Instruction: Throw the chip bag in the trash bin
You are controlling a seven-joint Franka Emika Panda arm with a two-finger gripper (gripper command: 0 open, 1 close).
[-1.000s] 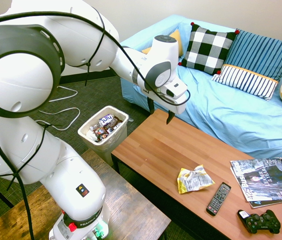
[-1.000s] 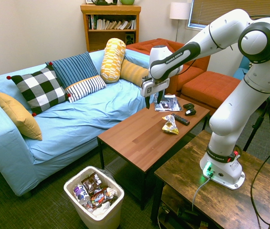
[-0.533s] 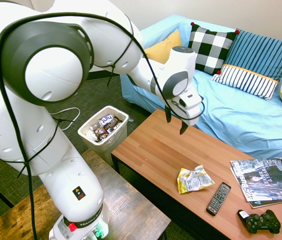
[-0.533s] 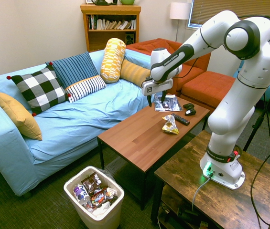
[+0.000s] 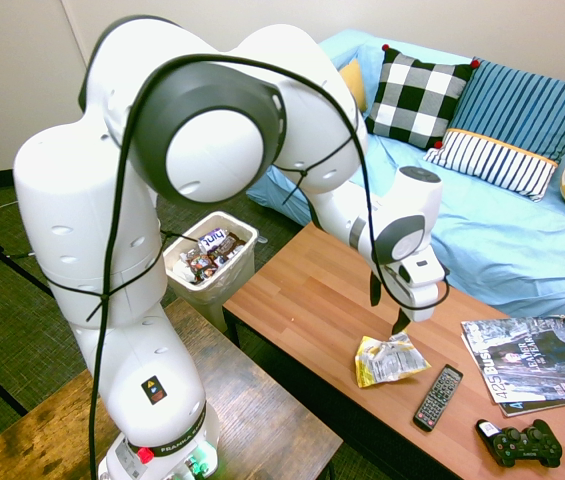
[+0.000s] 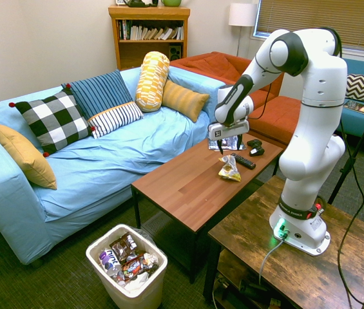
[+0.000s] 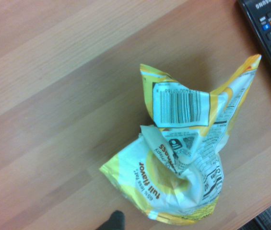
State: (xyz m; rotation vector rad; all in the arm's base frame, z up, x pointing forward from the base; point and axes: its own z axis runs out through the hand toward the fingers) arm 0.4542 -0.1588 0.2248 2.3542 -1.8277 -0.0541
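A crumpled yellow and white chip bag (image 5: 387,358) (image 6: 229,168) lies on the wooden coffee table (image 5: 302,290), near its front edge. My gripper (image 5: 387,305) (image 6: 223,145) hangs open just above the bag, with nothing between its fingers. The wrist view looks straight down on the chip bag (image 7: 188,158), its barcode facing up. The off-white trash bin (image 5: 210,255) (image 6: 128,265) stands on the floor past the far end of the table, lined with plastic and holding several wrappers.
A black remote (image 5: 438,397) (image 7: 269,33) lies right beside the bag. A magazine (image 5: 527,375) and a black game controller (image 5: 519,443) sit further along the table. A blue sofa (image 6: 104,154) with cushions runs along the table's other side.
The arm has swung along the table away from the bin end and come down, so the open gripper now hangs over the chip bag. The bag has not moved.
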